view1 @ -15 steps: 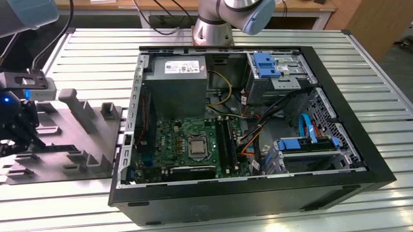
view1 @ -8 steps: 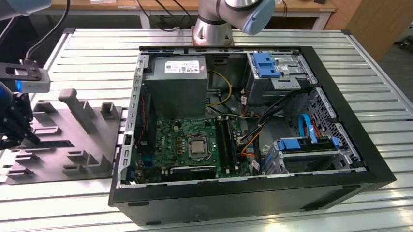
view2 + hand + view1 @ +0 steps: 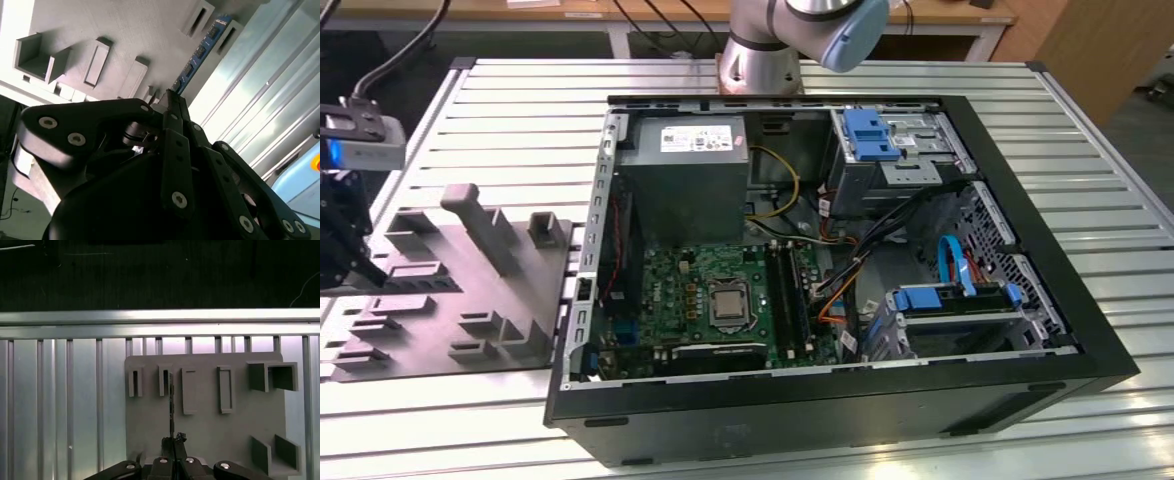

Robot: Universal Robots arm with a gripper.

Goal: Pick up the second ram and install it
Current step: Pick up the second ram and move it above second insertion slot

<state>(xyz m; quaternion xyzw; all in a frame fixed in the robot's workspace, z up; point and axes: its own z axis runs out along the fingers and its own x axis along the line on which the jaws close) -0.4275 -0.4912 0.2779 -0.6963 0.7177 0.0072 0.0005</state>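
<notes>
The second ram (image 3: 200, 52) is a thin blue strip with dark chips. It stands on edge over the grey holder block (image 3: 115, 30), its far end by a narrow slot. In the first wrist view the second ram (image 3: 171, 405) shows edge-on as a thin dark line. My gripper (image 3: 170, 97) is shut on its near end, and in the first wrist view the gripper (image 3: 173, 440) pinches that same end. In the exterior view my gripper (image 3: 368, 275) hangs at the far left over the holder block (image 3: 467, 290), well away from the motherboard (image 3: 700, 275) and its black memory slots (image 3: 785, 290).
An open black computer case (image 3: 1014, 250) lies on the slatted aluminium table (image 3: 1121, 210), with a power supply (image 3: 680, 170), drive cages and loose cables inside. The arm's base (image 3: 761, 60) stands behind the case. The holder block has several raised walls and pockets.
</notes>
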